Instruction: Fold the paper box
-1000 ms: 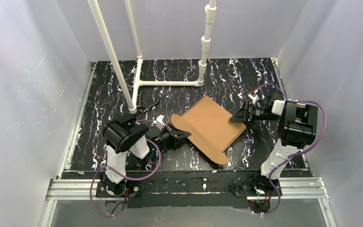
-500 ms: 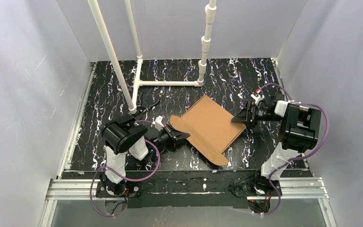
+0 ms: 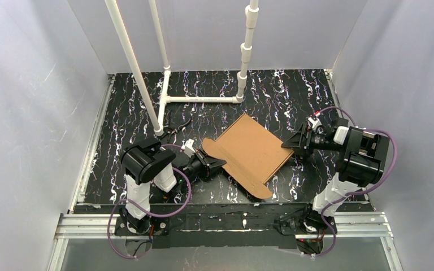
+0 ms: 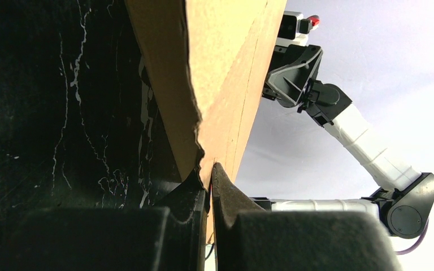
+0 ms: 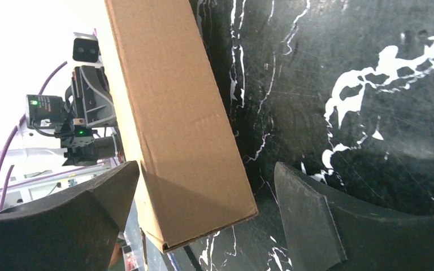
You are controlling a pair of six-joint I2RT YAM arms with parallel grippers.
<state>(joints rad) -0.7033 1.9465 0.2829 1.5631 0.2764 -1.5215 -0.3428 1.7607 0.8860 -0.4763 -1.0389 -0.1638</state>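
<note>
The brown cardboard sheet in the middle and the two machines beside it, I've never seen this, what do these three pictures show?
These are a left robot arm and a right robot arm, bolted at the near edge of a black table with white streaks. The wide picture looks down from above and behind them. The other two come from a camera on each wrist, so the dark wedges at the bottom are that arm's own fingers. The flat brown corrugated cardboard paper box sits between the arms. The left gripper is shut on one edge, pinching it. The right gripper is open, its fingers either side of a corner without squeezing. A white plastic pipe frame stands at the back.
</note>
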